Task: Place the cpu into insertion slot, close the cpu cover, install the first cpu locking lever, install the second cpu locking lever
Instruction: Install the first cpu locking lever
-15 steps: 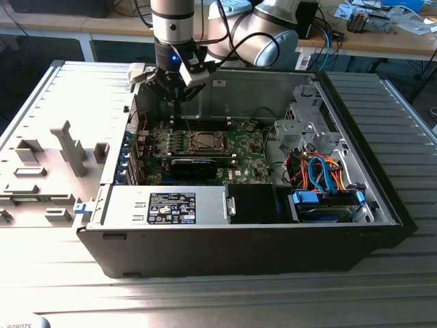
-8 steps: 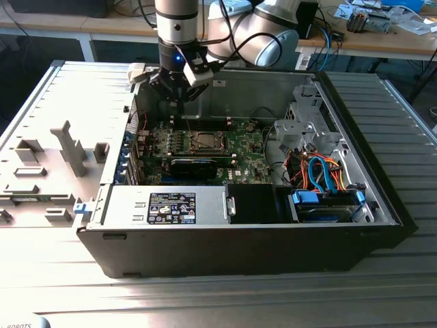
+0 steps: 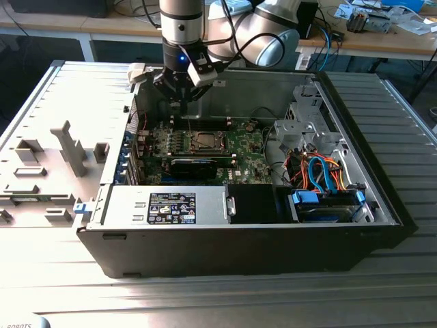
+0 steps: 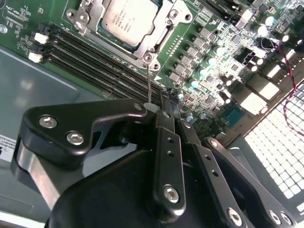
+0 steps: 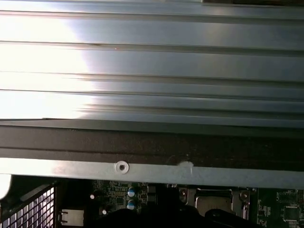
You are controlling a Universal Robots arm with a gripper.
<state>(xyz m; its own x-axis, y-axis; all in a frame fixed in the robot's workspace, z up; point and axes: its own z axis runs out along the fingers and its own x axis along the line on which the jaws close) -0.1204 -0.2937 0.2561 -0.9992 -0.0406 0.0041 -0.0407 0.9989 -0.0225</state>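
My hand (image 3: pixel 179 102) hangs over the open computer case (image 3: pixel 382 205), at twelve o'clock from the cpu (image 3: pixel 204 141), which sits in the insertion slot (image 4: pixel 159 40) under the cpu cover (image 4: pixel 102 9). The memory slots (image 4: pixel 90 66) run just beside it, and the drive cables (image 3: pixel 321 174) lie toward three o'clock.

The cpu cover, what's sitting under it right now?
Under the cpu cover, the cpu shows its silver-grey top through the square window. The insertion slot's contacts beneath are covered.
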